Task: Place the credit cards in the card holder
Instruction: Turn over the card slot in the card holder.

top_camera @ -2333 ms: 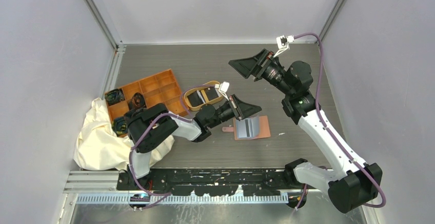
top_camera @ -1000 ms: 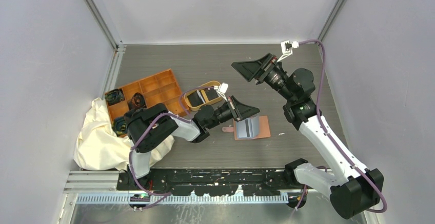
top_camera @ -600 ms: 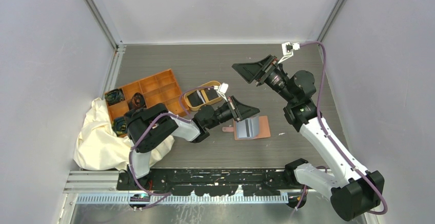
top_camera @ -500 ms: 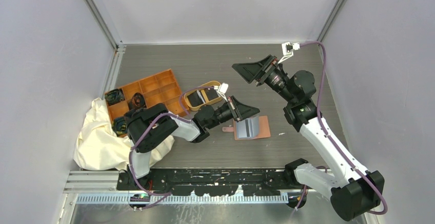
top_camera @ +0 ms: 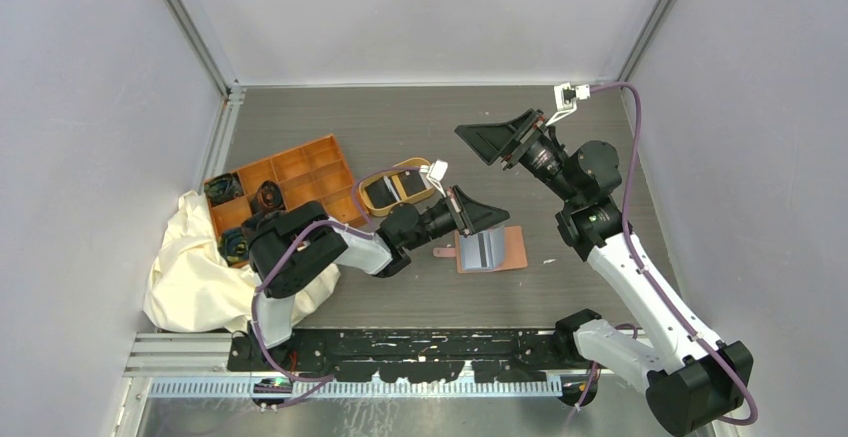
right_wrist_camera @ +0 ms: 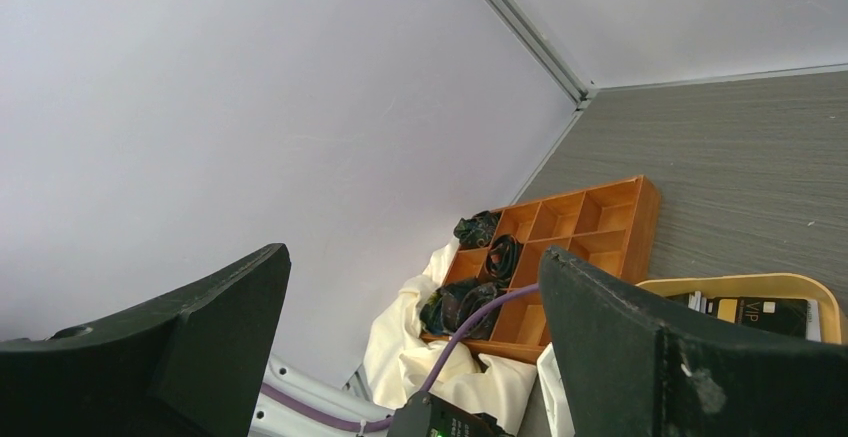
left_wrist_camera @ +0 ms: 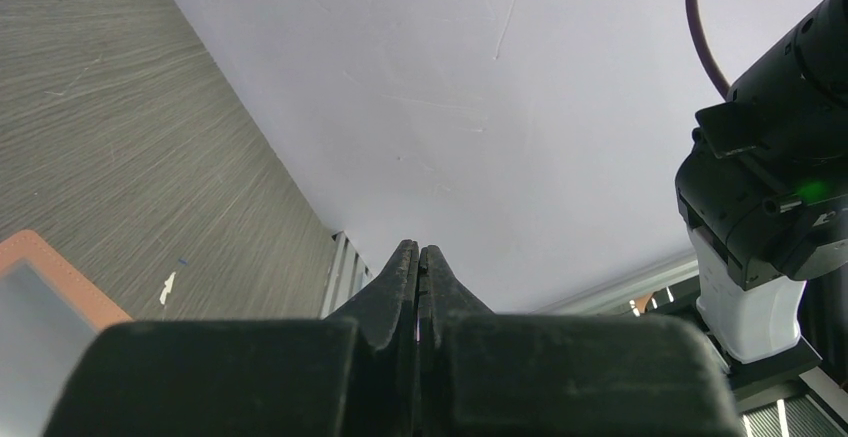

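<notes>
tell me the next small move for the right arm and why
Probably lower the open right end effector toward the credit cards in the oval tray: it hangs raised and empty, and the card holder lies open, ready for them.

Bright, even light; soft shadows, sharp focus

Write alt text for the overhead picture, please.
On a grey table, the robot's shut left pincer is beside an open pinkish-brown leather card holder; its right pincer hangs wide open. Dark credit cards lie in an oval tan-rimmed tray, near an orange compartment tray and cream cloth.
</notes>
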### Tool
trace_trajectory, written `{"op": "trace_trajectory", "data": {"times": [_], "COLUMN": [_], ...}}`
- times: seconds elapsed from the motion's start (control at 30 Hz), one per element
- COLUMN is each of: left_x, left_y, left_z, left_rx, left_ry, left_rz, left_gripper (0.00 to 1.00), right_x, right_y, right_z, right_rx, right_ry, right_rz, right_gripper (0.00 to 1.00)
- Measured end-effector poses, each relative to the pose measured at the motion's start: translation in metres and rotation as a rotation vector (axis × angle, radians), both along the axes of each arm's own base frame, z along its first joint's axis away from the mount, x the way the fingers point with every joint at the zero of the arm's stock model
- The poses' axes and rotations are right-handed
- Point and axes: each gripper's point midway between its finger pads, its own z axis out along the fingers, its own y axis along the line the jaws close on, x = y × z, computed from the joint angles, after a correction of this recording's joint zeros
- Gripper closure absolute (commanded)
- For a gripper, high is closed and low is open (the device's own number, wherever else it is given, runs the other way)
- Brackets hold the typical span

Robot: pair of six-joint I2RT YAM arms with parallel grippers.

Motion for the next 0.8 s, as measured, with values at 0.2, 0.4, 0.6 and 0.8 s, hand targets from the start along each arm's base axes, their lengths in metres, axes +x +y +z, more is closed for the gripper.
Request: {"op": "trace_trajectory", "data": {"times": [0.2, 0.4, 0.6, 0.8], "left_x": [-0.0011, -0.0013, -0.0033, -0.0042], "left_y": [-0.0015, -0.0019, -0.0028, -0.0032], "left_z": [0.002, 0.0013, 0.0007, 0.001], "left_rx": [-0.005, -0.004, -0.007, -0.009], "left_ry": [-0.004, -0.003, 0.009, 0.012], "left_rz": [-0.006, -0.007, -0.014, -0.016], "left_gripper": [1.0, 1.0, 1.0, 1.0], "right_x": [-0.003, -0.0062, -0.0065, -0.0066], "right_y": [-0.002, -0.0036, -0.0037, -0.0039], "right_z": [0.0038, 0.0074, 0.0024, 0.0013], "right_rx": [0.005, 0.01, 0.007, 0.006], "right_ry": [-0.01, -0.02, -0.011, -0.01], "right_rz": [-0.005, -0.007, -0.007, -0.008], "right_gripper": [0.0, 0.01, 0.01, 0.0]}}
